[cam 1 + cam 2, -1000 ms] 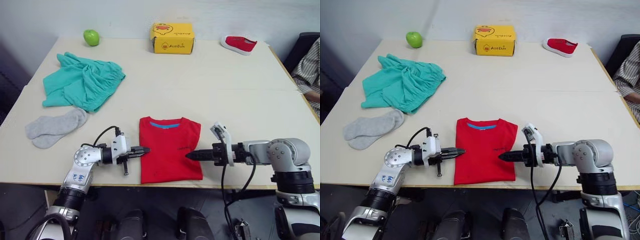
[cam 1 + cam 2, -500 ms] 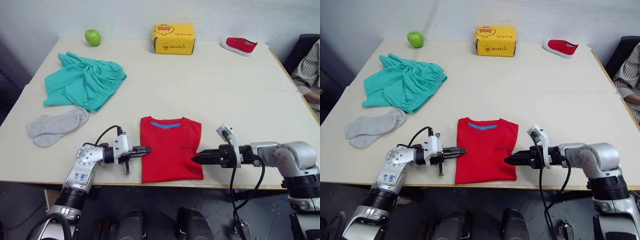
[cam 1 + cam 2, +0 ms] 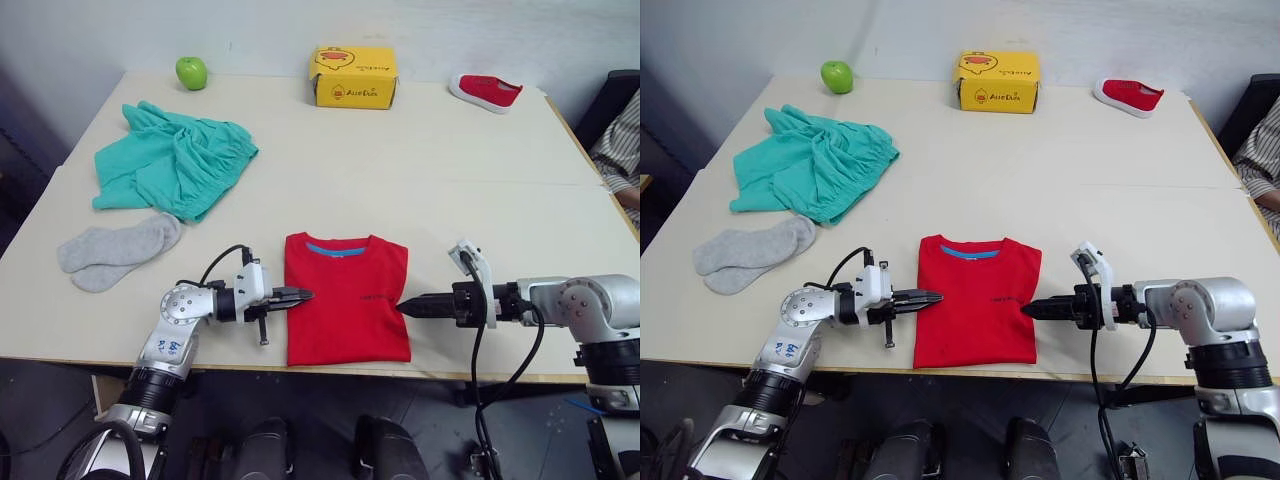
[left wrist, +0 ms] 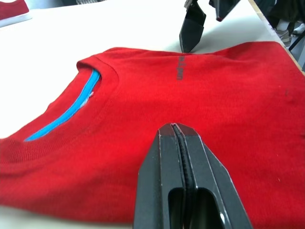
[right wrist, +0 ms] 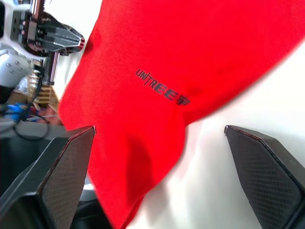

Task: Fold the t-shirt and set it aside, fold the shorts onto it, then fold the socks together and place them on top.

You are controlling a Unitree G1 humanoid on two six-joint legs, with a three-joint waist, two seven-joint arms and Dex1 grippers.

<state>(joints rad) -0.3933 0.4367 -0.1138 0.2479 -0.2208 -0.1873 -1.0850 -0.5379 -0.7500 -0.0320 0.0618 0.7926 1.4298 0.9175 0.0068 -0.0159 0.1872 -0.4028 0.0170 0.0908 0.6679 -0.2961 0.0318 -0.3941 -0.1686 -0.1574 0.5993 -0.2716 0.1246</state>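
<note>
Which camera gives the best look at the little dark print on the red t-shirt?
The right wrist view: the print on the t-shirt is close enough there to show dark letters. The left wrist view shows it edge-on as a short dark mark. The head views show only a tiny dark smudge.

The t-shirt lies folded on the table, at the near edge, centre. The left gripper sits at its left edge, fingertips on the fabric; the right gripper sits just at its right edge. The socks lie side by side to the left. Behind them lie the shorts, bunched. At the far edge stand an apple on the left, a box in the centre and a shoe on the right.
</note>
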